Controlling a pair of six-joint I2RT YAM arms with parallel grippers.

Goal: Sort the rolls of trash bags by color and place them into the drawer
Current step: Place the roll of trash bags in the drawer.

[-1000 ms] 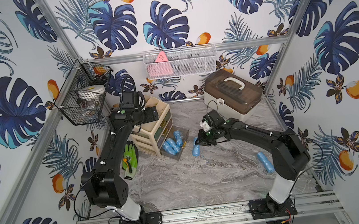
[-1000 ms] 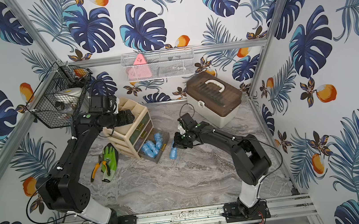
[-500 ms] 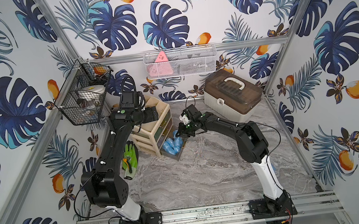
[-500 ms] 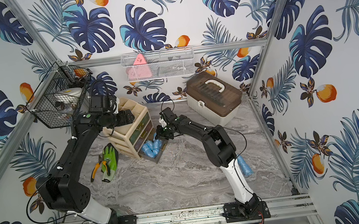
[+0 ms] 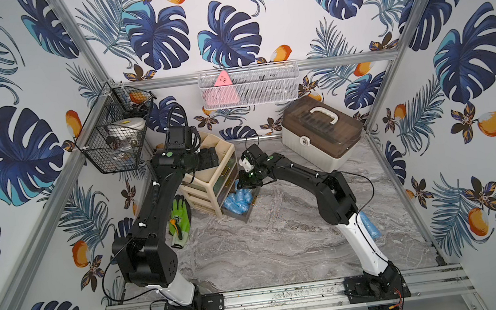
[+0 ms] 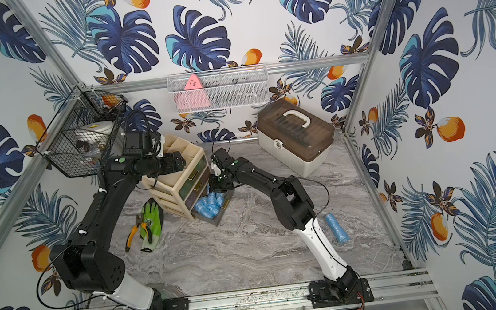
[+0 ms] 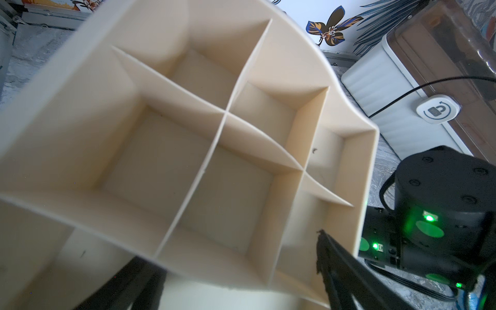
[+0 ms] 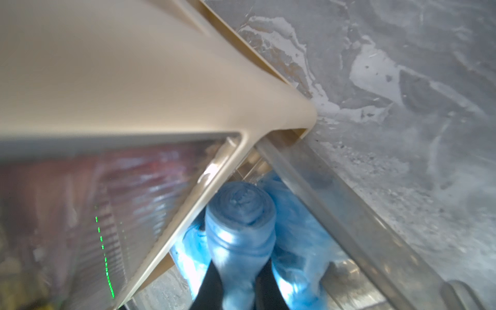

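Rolls of light blue, crinkly plastic trash bags lie piled in the pulled-out bottom drawer of a cream plastic desktop organiser. The organiser stands at the rear left of the grey marbled worktop.

The right arm reaches to that drawer, and its jaws are clenched on one more light blue roll, the held roll. In the right wrist view it stands end-on between two black fingers, above the rolls in the drawer and just beside the organiser's front corner. Whether it touches the pile cannot be told. Something pinkish shows through the ribbed front of the closed drawer above, too blurred to name.

Another light blue roll, the lone roll, lies on the worktop near the right edge, just beside the right arm's white lower link.

The left arm bends over the organiser. Its jaws are released, spread wide and grasping nothing, over the open top compartments.

A green work glove lies on the worktop left of the organiser, with orange-handled pliers at its side. A white storage box with a brown translucent lid sits at the rear right.
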